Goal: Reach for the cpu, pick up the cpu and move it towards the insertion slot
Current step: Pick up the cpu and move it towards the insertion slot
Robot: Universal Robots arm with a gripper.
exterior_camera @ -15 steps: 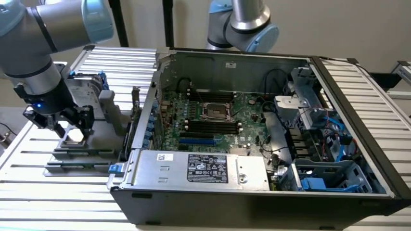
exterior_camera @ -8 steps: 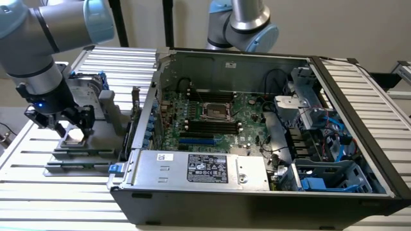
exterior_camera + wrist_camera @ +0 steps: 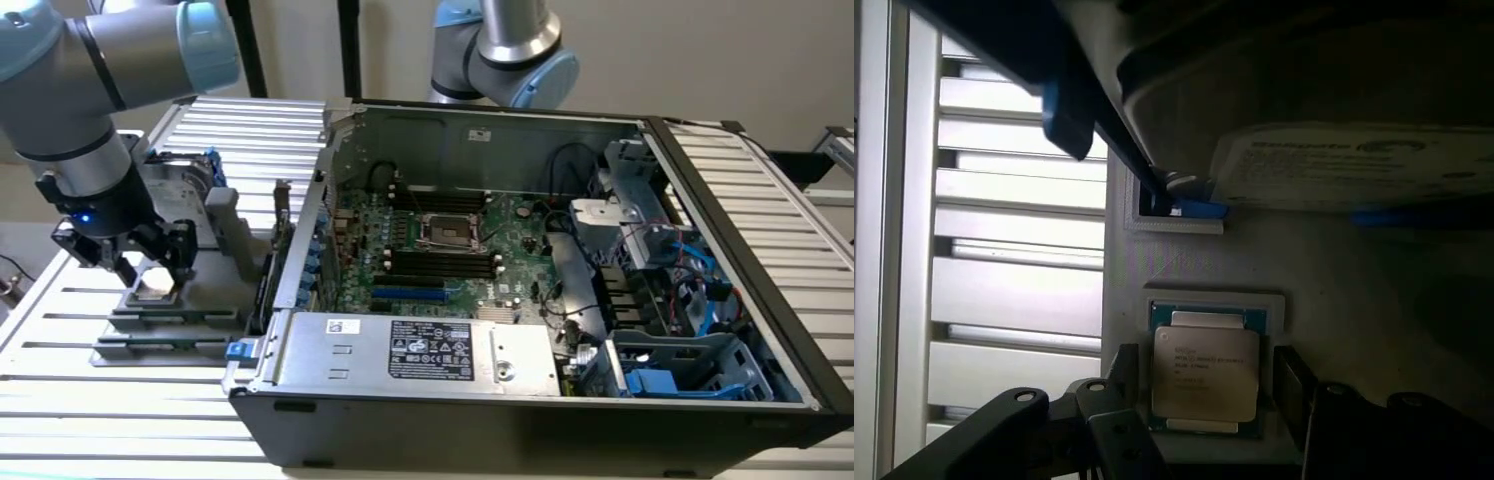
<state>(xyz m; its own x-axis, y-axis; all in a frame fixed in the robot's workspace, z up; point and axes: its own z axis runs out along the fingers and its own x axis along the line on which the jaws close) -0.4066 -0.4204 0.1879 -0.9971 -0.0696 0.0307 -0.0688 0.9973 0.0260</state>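
Observation:
The cpu [image 3: 158,283] is a small square chip with a pale metal top, lying flat in a grey holder [image 3: 167,310] on the slatted table at the exterior view's left. My gripper [image 3: 144,262] hangs right over it, open. In the wrist view the cpu [image 3: 1206,372] lies between the two dark fingers [image 3: 1122,378], one on each side with a narrow gap. The insertion slot [image 3: 450,232], a square socket with a silver frame, sits on the motherboard inside the open computer case [image 3: 534,400], well to the exterior view's right of the gripper.
A silver hard drive [image 3: 1354,165] with a white label and blue rails stands in the fixture just beyond the cpu. Black memory slots [image 3: 441,265] flank the socket. The case's side wall [image 3: 300,240] stands between the holder and the motherboard. A second arm [image 3: 507,50] stands behind the case.

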